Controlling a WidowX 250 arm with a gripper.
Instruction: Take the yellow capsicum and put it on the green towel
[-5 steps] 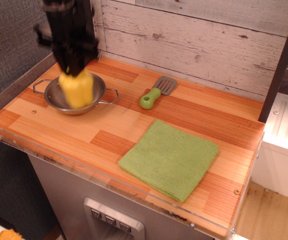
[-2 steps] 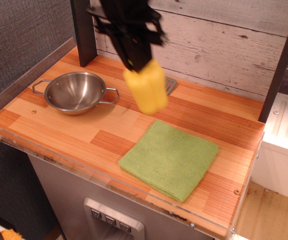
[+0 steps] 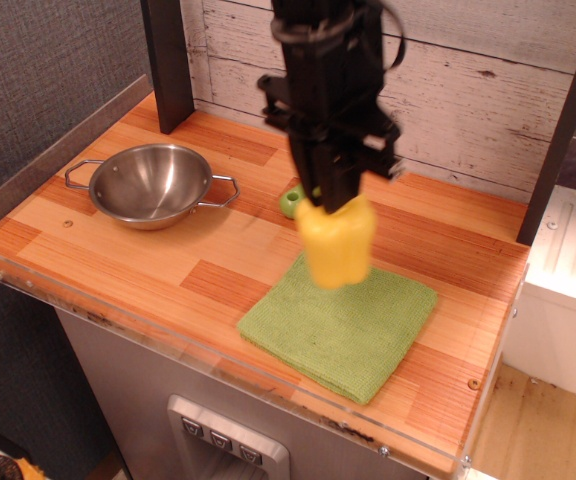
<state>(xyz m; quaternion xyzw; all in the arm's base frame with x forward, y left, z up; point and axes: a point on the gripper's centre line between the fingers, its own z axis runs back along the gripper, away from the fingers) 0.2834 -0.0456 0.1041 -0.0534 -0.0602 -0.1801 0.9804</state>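
My black gripper [image 3: 336, 205] is shut on the top of the yellow capsicum [image 3: 337, 246] and holds it in the air. The pepper hangs over the far edge of the green towel [image 3: 340, 322], which lies flat at the front right of the wooden counter. The pepper's stem is hidden between the jaws. I cannot tell whether the pepper touches the cloth.
A steel bowl [image 3: 153, 184] with two handles stands empty at the left. A green spatula handle [image 3: 290, 201] shows behind my arm; its grey blade is hidden. A plank wall runs along the back, dark posts [image 3: 167, 62] stand at both sides, and a clear lip edges the front.
My gripper has carried the capsicum out of the steel bowl and rightward across the counter, then lower, to above the towel's far edge. The bowl is now empty.
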